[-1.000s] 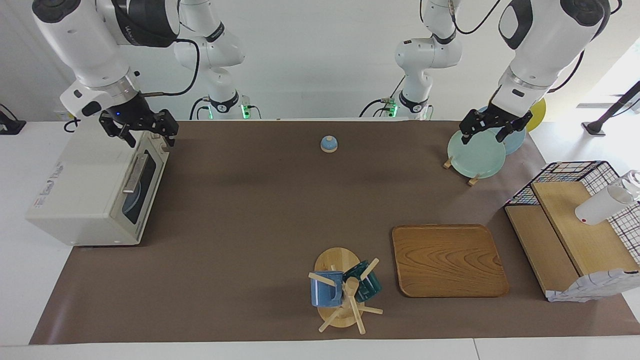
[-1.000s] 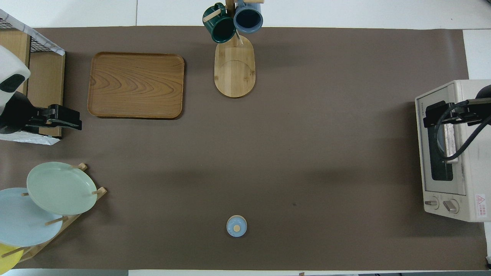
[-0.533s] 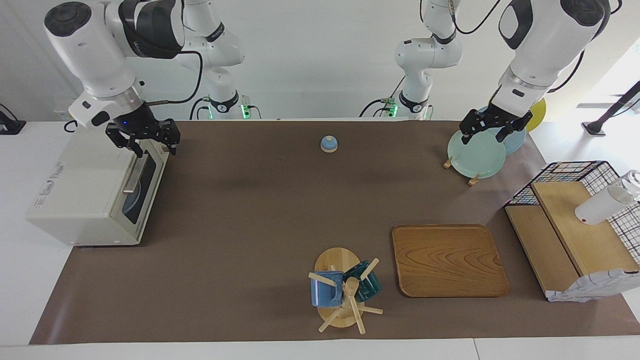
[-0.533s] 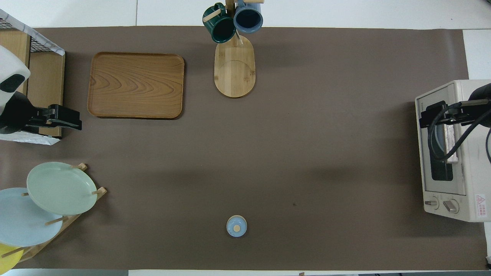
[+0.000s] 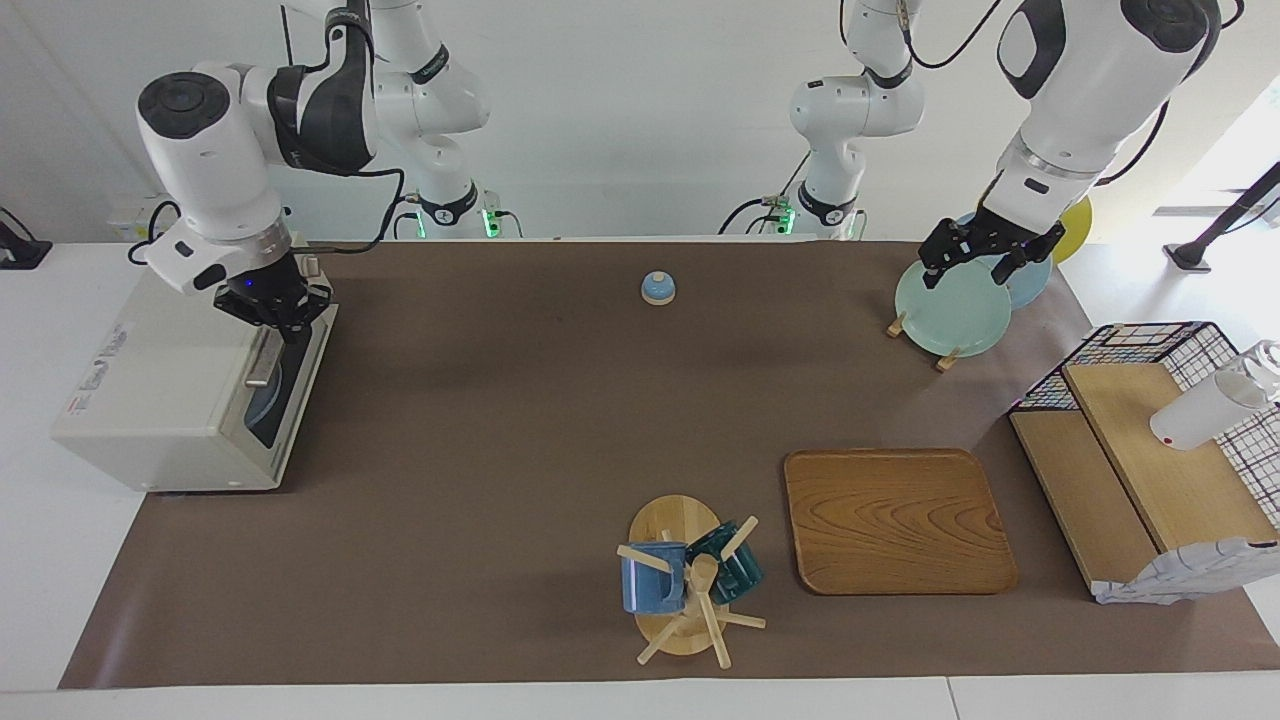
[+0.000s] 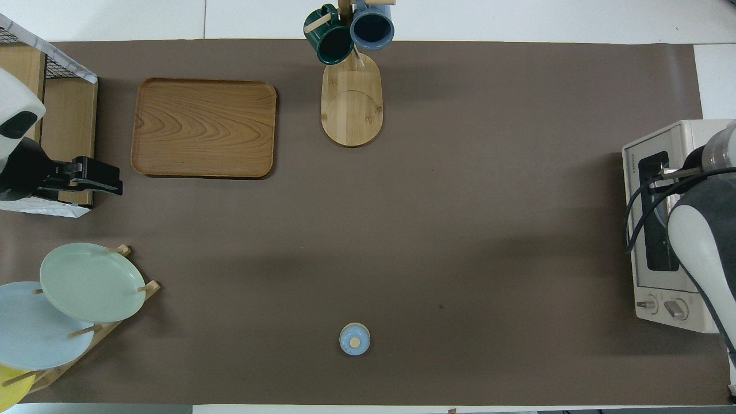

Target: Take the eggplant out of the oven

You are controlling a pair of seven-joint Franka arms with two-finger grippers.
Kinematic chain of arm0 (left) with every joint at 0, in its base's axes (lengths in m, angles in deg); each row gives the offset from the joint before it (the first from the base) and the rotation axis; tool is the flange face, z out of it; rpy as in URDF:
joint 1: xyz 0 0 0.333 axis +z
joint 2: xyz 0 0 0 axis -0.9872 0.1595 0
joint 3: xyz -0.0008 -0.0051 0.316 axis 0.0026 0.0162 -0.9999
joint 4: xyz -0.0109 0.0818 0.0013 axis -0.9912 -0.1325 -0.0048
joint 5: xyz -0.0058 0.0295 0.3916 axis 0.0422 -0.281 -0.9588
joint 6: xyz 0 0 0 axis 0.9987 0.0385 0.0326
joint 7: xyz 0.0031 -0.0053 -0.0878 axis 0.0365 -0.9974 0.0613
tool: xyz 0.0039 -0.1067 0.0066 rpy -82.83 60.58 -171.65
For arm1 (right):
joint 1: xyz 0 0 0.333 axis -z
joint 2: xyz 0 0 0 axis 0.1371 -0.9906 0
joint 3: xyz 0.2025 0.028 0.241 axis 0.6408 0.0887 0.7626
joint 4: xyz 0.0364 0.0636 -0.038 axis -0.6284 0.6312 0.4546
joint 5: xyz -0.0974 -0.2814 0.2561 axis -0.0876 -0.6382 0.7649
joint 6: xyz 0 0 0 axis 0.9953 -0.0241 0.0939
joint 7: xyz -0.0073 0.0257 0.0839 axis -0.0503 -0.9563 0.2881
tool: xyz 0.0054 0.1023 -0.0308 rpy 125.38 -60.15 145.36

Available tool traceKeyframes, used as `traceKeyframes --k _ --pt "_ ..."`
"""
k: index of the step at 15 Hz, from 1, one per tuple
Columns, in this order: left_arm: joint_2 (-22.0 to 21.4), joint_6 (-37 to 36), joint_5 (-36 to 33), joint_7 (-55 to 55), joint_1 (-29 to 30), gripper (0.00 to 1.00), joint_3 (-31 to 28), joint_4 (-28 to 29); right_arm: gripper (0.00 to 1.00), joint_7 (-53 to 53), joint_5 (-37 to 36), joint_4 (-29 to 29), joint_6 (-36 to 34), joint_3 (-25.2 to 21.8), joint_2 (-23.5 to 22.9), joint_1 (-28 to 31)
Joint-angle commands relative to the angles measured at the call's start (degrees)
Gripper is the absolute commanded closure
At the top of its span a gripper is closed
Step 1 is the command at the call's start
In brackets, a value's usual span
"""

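The cream-white oven [image 5: 160, 380] stands at the right arm's end of the table, and it also shows in the overhead view [image 6: 638, 230]. Its dark glass door is shut, and the metal bar handle [image 5: 262, 362] runs along the door's top. My right gripper [image 5: 276, 316] is down at the end of the handle nearer to the robots. A pale blue round shape shows through the glass. The eggplant is hidden. My left gripper [image 5: 968, 266] is open and empty and waits over the plate rack.
A plate rack with a green plate [image 5: 950, 312] stands at the left arm's end. A wooden tray [image 5: 898, 520], a mug tree [image 5: 690, 585], a small blue dome [image 5: 657, 288] and a wire basket shelf [image 5: 1140, 450] with a white bottle are also on the table.
My right gripper has come down from above the oven's top corner onto the end of the door handle, and its wrist has turned. The left arm has not moved.
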Motion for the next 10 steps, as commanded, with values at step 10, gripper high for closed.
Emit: traceKeyframes --k 10 --pt "-0.2 -1.4 -1.0 -0.1 0.9 0.00 0.8 -0.9 1.00 -0.9 -1.5 8.7 7.8 0.0 1.3 4.5"
